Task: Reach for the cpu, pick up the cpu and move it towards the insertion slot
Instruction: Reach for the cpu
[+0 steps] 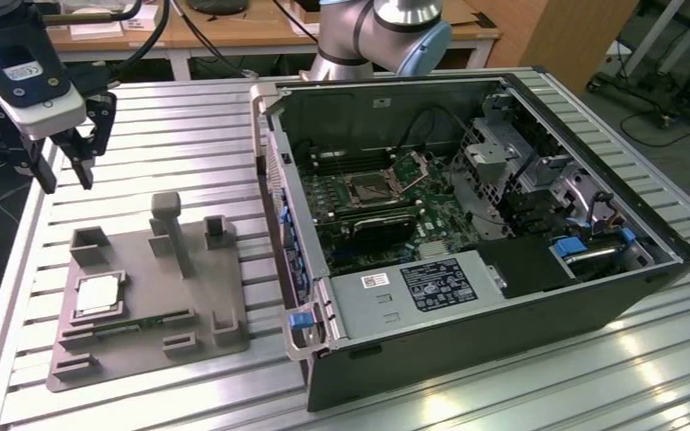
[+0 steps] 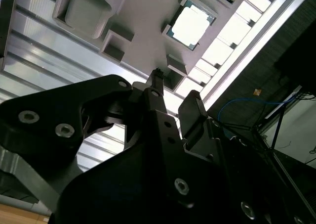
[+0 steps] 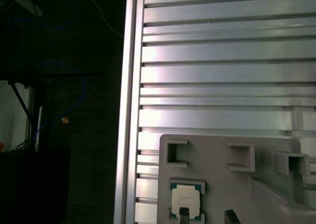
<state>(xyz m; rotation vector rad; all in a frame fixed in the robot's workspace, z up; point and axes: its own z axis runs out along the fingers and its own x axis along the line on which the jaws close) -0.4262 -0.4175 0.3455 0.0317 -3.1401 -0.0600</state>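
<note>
Now: the reach looks only begun. The gripper (image 1: 66,175) hangs in the air above the slatted metal table (image 1: 177,117), just beyond the far end of the grey fixture tray (image 1: 141,278), and touches nothing.
Gripper state: its two fingers stand apart with nothing between them. In the first wrist view the fingertips (image 3: 183,212) show a clear gap, which suits a grasp across the chip's edges.
Cpu: the cpu (image 1: 97,294) lies flat, shiny side up, in a square recess at the end of the tray on the exterior view's left. The recess probably fixes its place and squareness so that a straight descent can meet it.
Line-up: in the first wrist view the cpu (image 3: 185,200) sits right by one fingertip, so the arm seems roughly aimed along that side of the tray but is well above it.
Neighbour: a thin green circuit strip (image 1: 129,325) rests in its own groove just beside the cpu; it is a separate part and not the target.
Insertion slot: the insertion slot (image 1: 369,187) is inside the open computer case (image 1: 489,269), on the green board, well apart from the cpu toward the exterior view's right. Its metal plate appears lifted, which would leave the socket free to receive the chip.
Progress: the cpu is not yet grasped or lifted.
</note>
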